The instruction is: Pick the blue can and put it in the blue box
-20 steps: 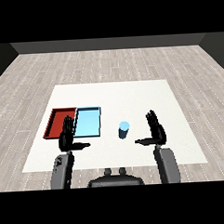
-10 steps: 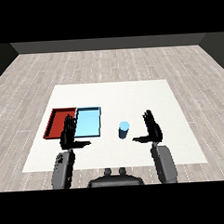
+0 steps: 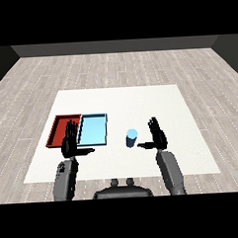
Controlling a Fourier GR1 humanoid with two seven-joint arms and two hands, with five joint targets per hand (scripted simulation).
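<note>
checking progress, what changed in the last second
The right hand moved left toward the can, open, thumb pointing at it but not holding it. Nothing was grasped or released. The left hand, also open, hardly moved, near the seam of the red tray and blue tray. The can and both trays stayed put.

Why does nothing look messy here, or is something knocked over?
Nothing stands out. The blue can stands upright on the table, the red tray and blue tray lie side by side.
</note>
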